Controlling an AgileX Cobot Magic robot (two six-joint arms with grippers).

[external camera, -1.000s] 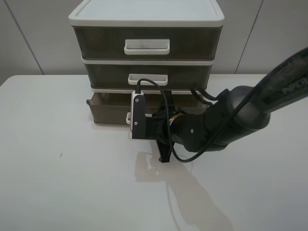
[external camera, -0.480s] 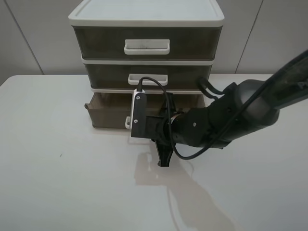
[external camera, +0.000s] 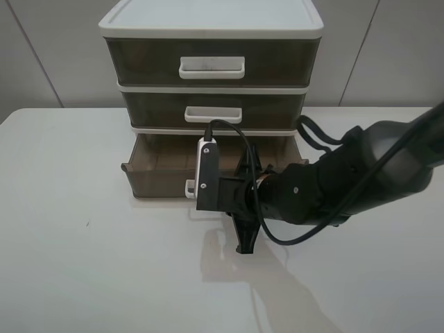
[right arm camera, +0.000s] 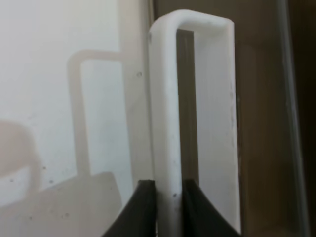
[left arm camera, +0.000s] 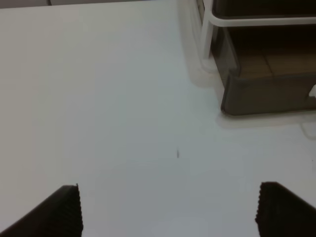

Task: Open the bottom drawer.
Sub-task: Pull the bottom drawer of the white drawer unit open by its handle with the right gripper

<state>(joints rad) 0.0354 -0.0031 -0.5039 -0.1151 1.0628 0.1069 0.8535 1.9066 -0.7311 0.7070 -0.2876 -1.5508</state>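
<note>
White table (external camera: 83, 270), shallow smoky-brown plastic bottom drawer (external camera: 163, 170) part-open at the back edge.
Right gripper (right arm camera: 165, 187) pinched on its white loop handle (right arm camera: 162, 89); an off-line pull could slip it or drag the stack (external camera: 208, 28).

The high camera looks down from the front on the table (external camera: 83, 263) and drawer unit (external camera: 208, 28). The left wrist camera looks past the left gripper (left arm camera: 168, 210)'s wide-spread fingers to the bottom drawer (left arm camera: 266, 94), well beyond them. The right wrist camera sits close up, the right gripper (right arm camera: 167, 196)'s fingers pressed to either side of the handle (right arm camera: 165, 98). All three views share that drawer.
</note>
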